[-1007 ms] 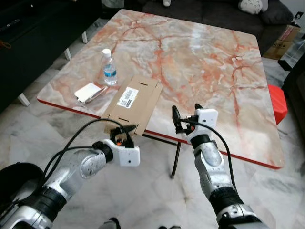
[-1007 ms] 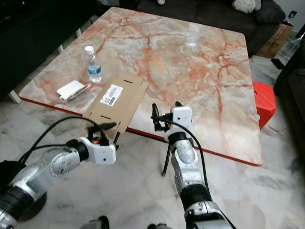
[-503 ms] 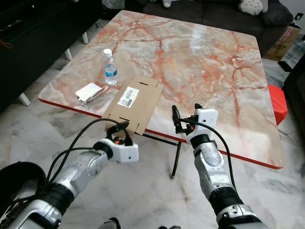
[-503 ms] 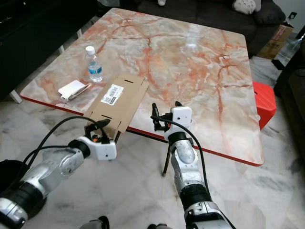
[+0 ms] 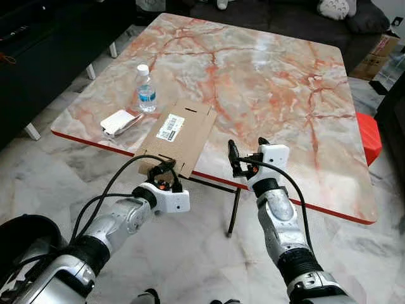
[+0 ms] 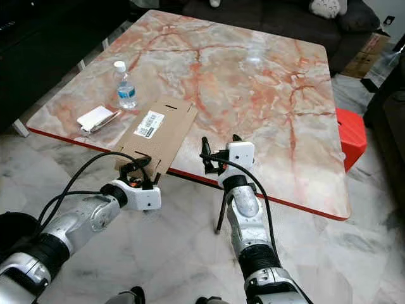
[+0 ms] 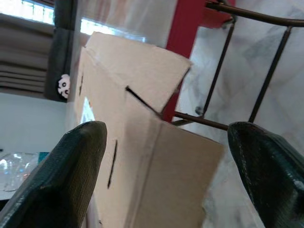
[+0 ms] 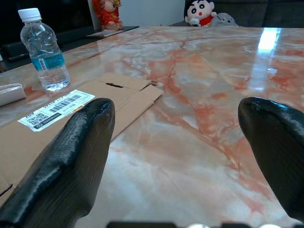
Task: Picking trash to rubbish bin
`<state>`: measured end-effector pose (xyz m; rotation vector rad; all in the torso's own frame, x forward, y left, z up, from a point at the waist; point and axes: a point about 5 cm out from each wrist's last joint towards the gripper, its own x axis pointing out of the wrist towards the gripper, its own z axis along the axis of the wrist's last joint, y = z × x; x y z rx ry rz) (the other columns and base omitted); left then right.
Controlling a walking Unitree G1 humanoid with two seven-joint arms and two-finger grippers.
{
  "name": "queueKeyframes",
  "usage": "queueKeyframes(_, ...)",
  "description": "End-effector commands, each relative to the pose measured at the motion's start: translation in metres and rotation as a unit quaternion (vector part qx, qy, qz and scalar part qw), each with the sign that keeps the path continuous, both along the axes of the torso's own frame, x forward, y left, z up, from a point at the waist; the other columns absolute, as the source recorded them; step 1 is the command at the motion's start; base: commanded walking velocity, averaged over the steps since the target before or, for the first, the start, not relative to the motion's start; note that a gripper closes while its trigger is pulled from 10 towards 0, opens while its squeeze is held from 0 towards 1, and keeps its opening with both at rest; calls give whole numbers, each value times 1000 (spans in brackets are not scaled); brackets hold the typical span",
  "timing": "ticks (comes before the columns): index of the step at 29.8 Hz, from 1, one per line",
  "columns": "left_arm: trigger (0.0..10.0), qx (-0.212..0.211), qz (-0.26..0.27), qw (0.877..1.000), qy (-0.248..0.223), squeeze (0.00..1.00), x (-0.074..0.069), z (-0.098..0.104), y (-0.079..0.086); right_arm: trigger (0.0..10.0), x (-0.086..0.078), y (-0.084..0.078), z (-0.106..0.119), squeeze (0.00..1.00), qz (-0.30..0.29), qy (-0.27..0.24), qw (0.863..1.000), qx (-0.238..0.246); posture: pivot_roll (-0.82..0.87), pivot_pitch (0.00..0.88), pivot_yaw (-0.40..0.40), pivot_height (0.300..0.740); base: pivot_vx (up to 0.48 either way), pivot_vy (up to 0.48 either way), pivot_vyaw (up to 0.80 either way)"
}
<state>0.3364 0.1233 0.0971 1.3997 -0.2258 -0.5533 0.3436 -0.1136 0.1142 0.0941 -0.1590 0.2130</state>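
A flattened cardboard box (image 5: pixel 180 134) with a white barcode label (image 5: pixel 169 126) lies on the marble table (image 5: pixel 272 82), its near end hanging over the red front edge. My left gripper (image 5: pixel 163 170) is just below and in front of that overhanging end. In the left wrist view the cardboard (image 7: pixel 142 142) sits close ahead between the open fingers (image 7: pixel 61 180). A small water bottle (image 5: pixel 145 90) and a white packet (image 5: pixel 119 122) stand left of the box. My right gripper (image 5: pixel 247 152) hovers open at the table's front edge, right of the cardboard (image 8: pixel 71 114).
A red stool (image 5: pixel 367 136) stands on the floor at the table's right side. A dark sofa (image 5: pixel 285 12) runs behind the table, and a brown carton (image 5: pixel 380 54) sits at the far right. Metal table legs (image 5: pixel 234 209) show under the front edge. Marble floor lies around me.
My left gripper has moved forward and a little right, up to the cardboard's overhanging end. The right arm has stayed in place.
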Motion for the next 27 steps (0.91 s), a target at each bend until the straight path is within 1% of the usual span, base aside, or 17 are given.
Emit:
queueKeyframes(1,1647,6,-2,1000,-3,0,0,-2,-2,10000,1,-3,3,0,-5,-7,1000,0,105,146,-124,740,0,0,0)
queueKeyframes(2,0,6,0,1000,-5,0,1,-1,-2,10000,1,-3,3,0,-5,-7,1000,0,105,146,-124,740,0,0,0)
queueKeyframes(10,0,11,6,1000,-8,0,4,-2,1,10000,1,-2,3,0,-4,-6,1000,-1,105,146,-124,740,0,0,0)
queueKeyframes(18,0,8,0,1000,6,0,2,-7,-2,10000,1,-3,3,0,-4,-6,1000,-1,104,145,-127,740,0,0,0)
queueKeyframes(25,0,4,-3,1000,3,0,3,-4,-3,10000,1,-3,3,0,-4,-6,1000,-2,102,146,-128,740,0,0,0)
queueKeyframes(26,0,-2,-6,1000,-5,0,4,1,-5,10000,1,-3,3,0,-4,-6,1000,-2,102,146,-128,740,0,0,0)
queueKeyframes(27,0,-2,-6,1000,-5,0,4,1,-5,10000,1,-3,3,0,-4,-6,1000,-2,102,146,-128,740,0,0,0)
